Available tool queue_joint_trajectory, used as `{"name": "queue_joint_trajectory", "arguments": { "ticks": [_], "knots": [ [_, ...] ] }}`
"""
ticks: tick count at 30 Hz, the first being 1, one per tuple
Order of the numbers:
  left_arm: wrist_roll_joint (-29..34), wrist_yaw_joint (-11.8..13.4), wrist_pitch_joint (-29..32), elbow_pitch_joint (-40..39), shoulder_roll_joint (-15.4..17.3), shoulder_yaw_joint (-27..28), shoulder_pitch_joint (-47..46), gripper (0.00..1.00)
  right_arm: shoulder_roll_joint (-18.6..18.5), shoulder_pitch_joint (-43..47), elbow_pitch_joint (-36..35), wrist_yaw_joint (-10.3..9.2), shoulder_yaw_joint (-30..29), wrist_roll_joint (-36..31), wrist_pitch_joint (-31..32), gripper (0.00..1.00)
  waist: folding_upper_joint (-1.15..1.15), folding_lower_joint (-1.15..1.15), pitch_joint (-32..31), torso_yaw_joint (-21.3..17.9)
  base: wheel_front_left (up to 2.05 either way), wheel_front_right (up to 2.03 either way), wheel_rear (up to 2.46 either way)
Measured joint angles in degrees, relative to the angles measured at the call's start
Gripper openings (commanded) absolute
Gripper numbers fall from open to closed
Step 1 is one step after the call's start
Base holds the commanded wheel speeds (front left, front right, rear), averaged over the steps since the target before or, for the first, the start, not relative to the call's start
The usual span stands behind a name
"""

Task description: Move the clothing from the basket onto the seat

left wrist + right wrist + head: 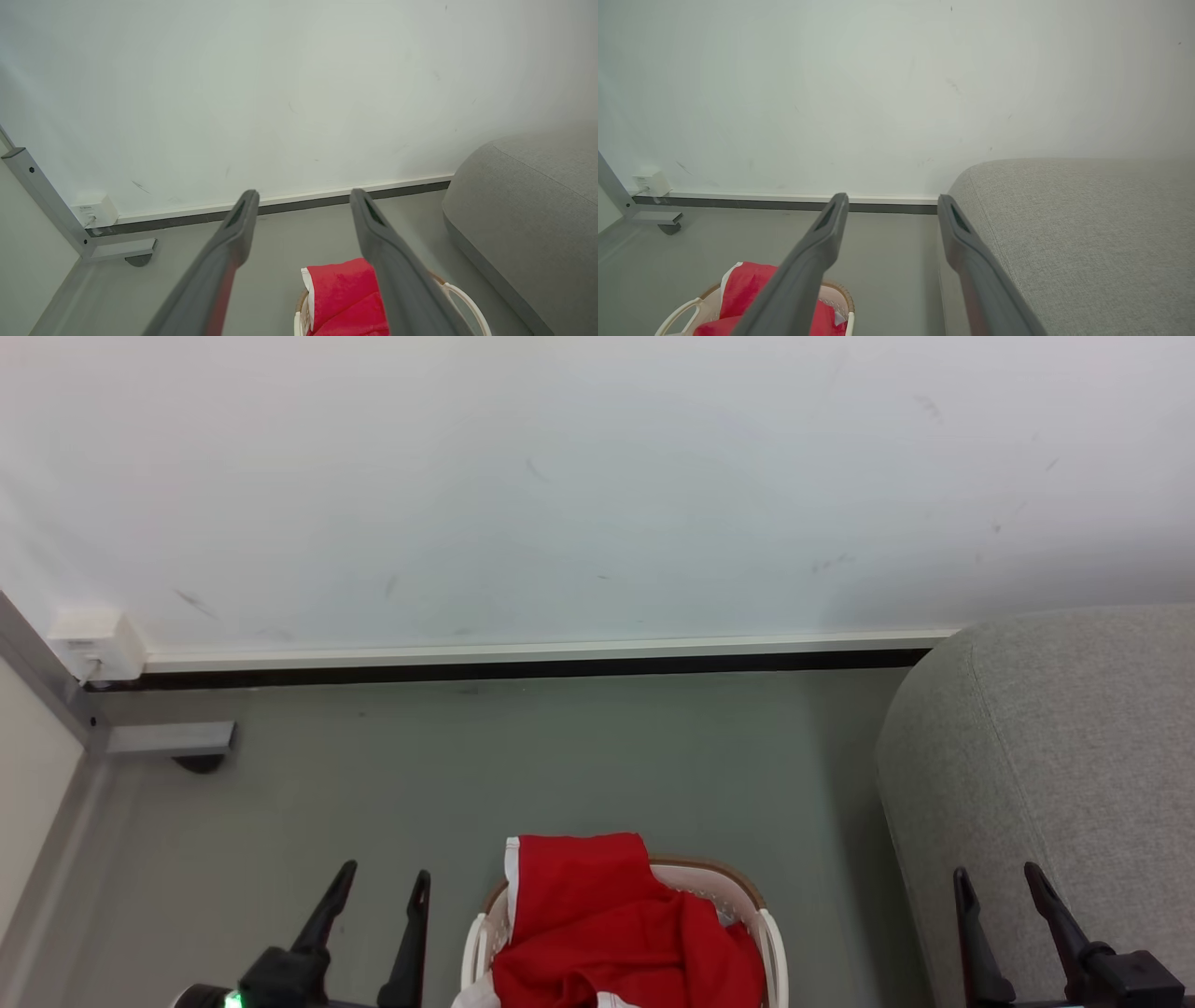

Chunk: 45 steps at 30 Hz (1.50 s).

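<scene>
The red clothing (607, 924) with white trim is heaped in the cream basket (770, 933) at the bottom centre of the head view, draping over its far rim. In the left wrist view the clothing (343, 291) and basket (460, 298) sit low between and behind the fingers; in the right wrist view the clothing (747, 284) and basket (682, 312) lie at lower left. The grey seat (1055, 756) fills the right side. My left gripper (383, 882) hangs open left of the basket, empty. My right gripper (999, 877) hangs open over the seat's edge, empty.
A white wall (597, 476) with a dark baseboard (523, 667) runs across the back. A grey metal frame foot (173, 739) and a small white box (93, 639) sit at the left corner. Grey floor (560, 765) lies between basket and wall.
</scene>
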Motion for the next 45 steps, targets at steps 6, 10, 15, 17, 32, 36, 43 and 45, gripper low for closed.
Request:
{"name": "queue_joint_trajectory", "arguments": {
  "ticks": [6, 10, 15, 17, 32, 36, 43, 45],
  "knots": [
    [1.09, -0.12, -0.35, 0.34, 0.00, 0.08, 0.01, 1.00, -0.02, -0.01, 0.23, 0.00, 0.05, -0.98, -0.30, 1.00, 0.00, 0.00, 0.16, -0.22, 0.00, 0.00, 0.00],
    [1.09, -0.46, -0.35, 0.47, 0.00, 0.15, 0.01, 1.00, -0.03, -0.01, 0.24, 0.00, 0.07, -0.97, -0.30, 1.00, 0.00, 0.00, 0.25, -0.35, 0.00, 0.00, 0.00],
    [1.09, -0.54, -0.35, 0.49, -0.03, 0.21, -0.01, 1.00, -0.04, -0.03, 0.25, 0.00, 0.13, -0.97, -0.31, 1.00, 0.00, 0.00, 0.59, -0.45, 0.00, 0.00, 0.00],
    [1.09, -0.55, -0.35, 0.49, -0.03, 0.26, -0.02, 1.00, -0.05, -0.05, 0.23, 0.00, 0.18, -0.97, -0.31, 1.00, 0.00, 0.00, 0.78, -0.50, 0.00, 0.00, 0.00],
    [2.25, -2.07, -0.35, -0.14, 0.18, -1.80, -6.17, 1.00, -0.09, -4.47, -2.25, 0.00, 0.54, -0.80, -0.32, 1.00, 0.00, 0.00, 7.30, -1.87, 0.00, 0.00, 0.00],
    [3.53, -3.18, -0.36, 2.25, 0.52, -4.76, -11.84, 1.00, -0.10, -7.40, -3.74, 0.00, 0.55, -0.57, -0.41, 1.00, 0.00, 0.00, 11.30, -2.50, 0.00, 0.00, 0.00],
    [8.24, -4.69, 1.32, 13.96, 0.88, -13.16, -25.13, 1.00, -0.13, -13.72, -6.26, 0.00, 0.97, 0.05, -0.42, 1.00, 0.00, 0.01, 20.12, -3.78, 0.00, 0.00, 0.00],
    [9.47, -5.09, 2.96, 16.91, 0.74, -15.58, -29.32, 1.00, -0.15, -15.43, -6.88, 0.00, 1.33, 0.31, -0.42, 1.00, 0.00, 0.01, 22.79, -4.26, 0.00, 0.00, 0.00]
  ]
}}
